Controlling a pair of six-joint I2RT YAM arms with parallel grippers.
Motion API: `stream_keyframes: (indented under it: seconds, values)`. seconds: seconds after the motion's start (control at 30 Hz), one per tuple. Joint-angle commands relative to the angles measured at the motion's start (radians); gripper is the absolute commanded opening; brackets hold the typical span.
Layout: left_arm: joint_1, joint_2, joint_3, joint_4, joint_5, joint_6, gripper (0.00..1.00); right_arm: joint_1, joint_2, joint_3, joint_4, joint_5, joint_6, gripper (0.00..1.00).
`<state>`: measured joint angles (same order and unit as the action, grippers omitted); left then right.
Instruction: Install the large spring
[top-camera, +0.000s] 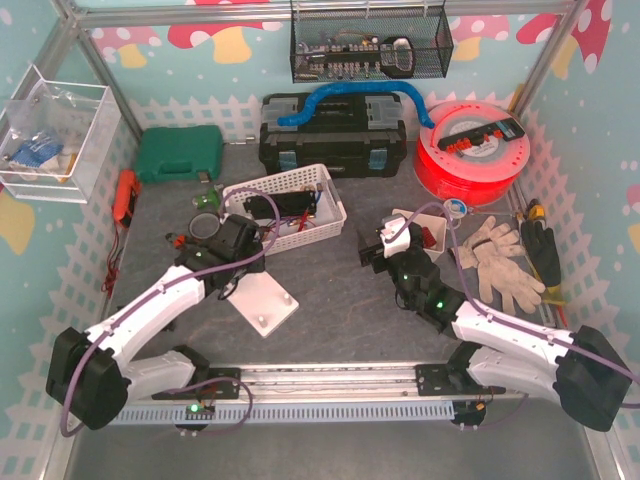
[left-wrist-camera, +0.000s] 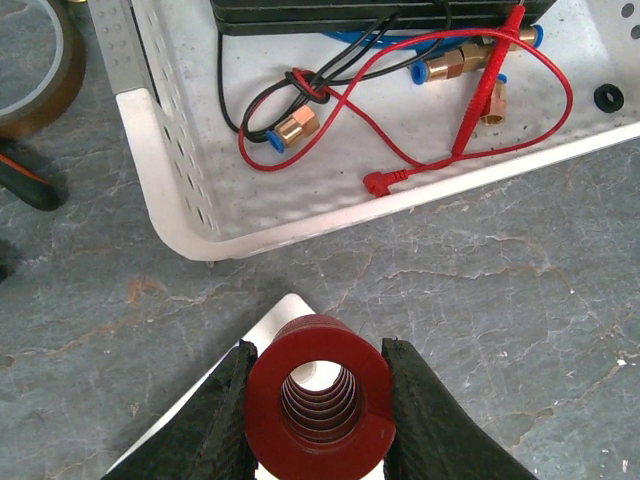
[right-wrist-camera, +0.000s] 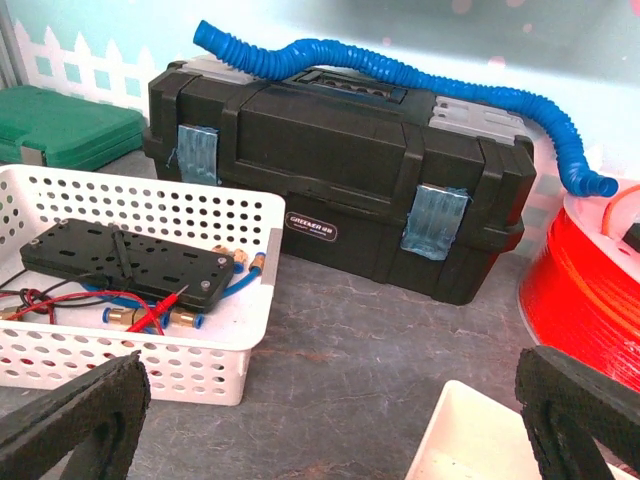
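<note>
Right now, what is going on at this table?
The left hand grips the red spring, holding it over a corner of the white plate beside the basket. The right hand is open and holds nothing, facing the toolbox. The spring does not look installed yet.

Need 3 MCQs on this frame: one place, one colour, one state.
1. Where is the spring?
A. in the basket
B. held by the left gripper
C. on the gloves

2. What colour is the hose on the toolbox?
A. blue
B. yellow
C. white

3. The right gripper is:
A. open
B. shut on a glove
C. shut on a cable

Answers:
1 B, the left wrist view shows it clamped from both sides.
2 A, it lies blue across the lid.
3 A, its jaws stand wide apart with nothing between them.
</note>
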<state>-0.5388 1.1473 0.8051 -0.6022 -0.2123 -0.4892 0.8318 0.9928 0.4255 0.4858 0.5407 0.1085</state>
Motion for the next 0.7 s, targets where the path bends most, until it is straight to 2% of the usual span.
stream_keyframes:
  seconds: [0.0,0.4,0.67]
  values:
    - [0.005,0.008,0.030,-0.006,-0.012,0.020,0.00,-0.004,-0.006,0.023,-0.009,0.012,0.011,0.99]
    - [0.006,0.046,0.013,-0.002,-0.006,0.017,0.00,-0.008,-0.005,0.023,-0.011,0.003,0.011,0.99]
    - [0.007,0.086,-0.002,0.006,-0.020,0.011,0.05,-0.011,-0.007,0.022,-0.011,0.002,0.013,0.99]
